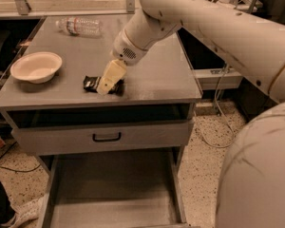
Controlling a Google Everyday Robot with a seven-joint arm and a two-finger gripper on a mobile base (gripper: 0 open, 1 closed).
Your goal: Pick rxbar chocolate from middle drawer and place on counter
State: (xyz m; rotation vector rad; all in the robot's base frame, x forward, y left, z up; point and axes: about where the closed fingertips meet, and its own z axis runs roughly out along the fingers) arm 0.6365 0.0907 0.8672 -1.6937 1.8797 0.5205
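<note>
The gripper [104,86] hung low over the front centre of the grey worktop [154,75], just left of the middle of the frame, at the end of a thick white arm [204,23] that reached in from the upper right. Its cream jaws slanted down and to the left, and their tips overlapped the rxbar chocolate [90,84]; whether they were apart, together or clamped on the bar could not be told. The rxbar chocolate, a black wrapper with white lettering, lay flat on the worktop close to the front edge. A shallow white bowl [36,66] stood upright at the left side of the worktop, well apart from the bar. A clear plastic water bottle [80,26] lay on its side near the back edge, in the upper left of the frame. Below the worktop a grey drawer front with a black handle [107,137] was pushed in. Under it the middle drawer [114,189] stood pulled out toward the bottom of the frame, its flat grey floor bare. The robot's rounded white body [259,175] filled the lower right corner
</note>
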